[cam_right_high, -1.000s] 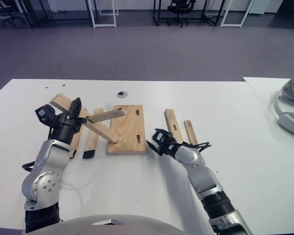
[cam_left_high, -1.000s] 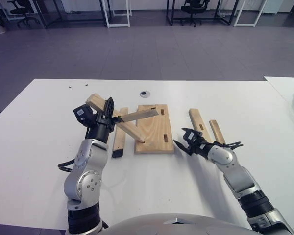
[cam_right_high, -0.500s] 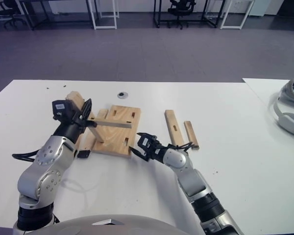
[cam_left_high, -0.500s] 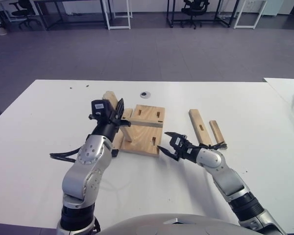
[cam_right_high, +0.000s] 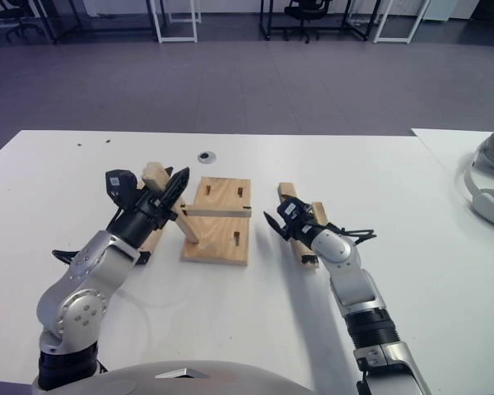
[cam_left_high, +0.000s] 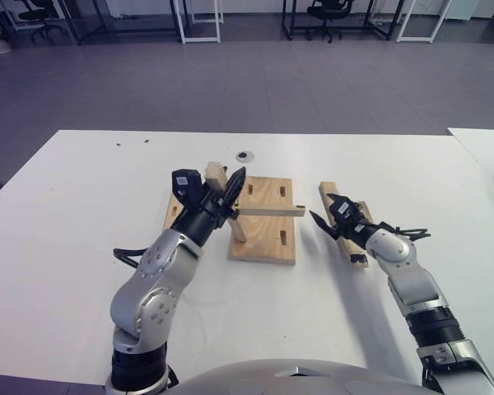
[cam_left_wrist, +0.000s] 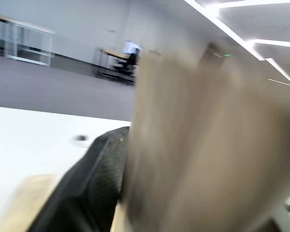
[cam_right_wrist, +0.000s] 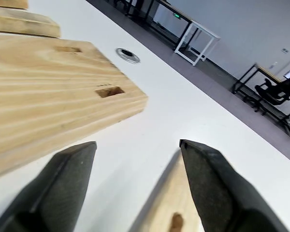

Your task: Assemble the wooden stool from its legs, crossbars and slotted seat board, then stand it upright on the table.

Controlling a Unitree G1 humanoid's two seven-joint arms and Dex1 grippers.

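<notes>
Leg-fitting seems in hand: the left claw [cam_left_high: 226, 191] clamps a leg [cam_left_high: 237, 227], crossbar [cam_left_high: 272, 211] attached, onto the slotted seat board [cam_left_high: 267, 245] on the worktop [cam_left_high: 82, 214], while the right claw [cam_left_high: 323, 212] hovers agape by a loose leg [cam_left_high: 326, 191], probably due to steady the board next.

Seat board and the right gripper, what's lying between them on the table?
Nothing: only bare white table separates the seat board from the right gripper, as the left eye view shows.

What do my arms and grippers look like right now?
The left arm and right arm are rounded silver-grey shells with black joints. The left gripper and right gripper are black with pointed, tapering jaws. Black cables loop beside each wrist; a white label sits on the left wrist.
</notes>
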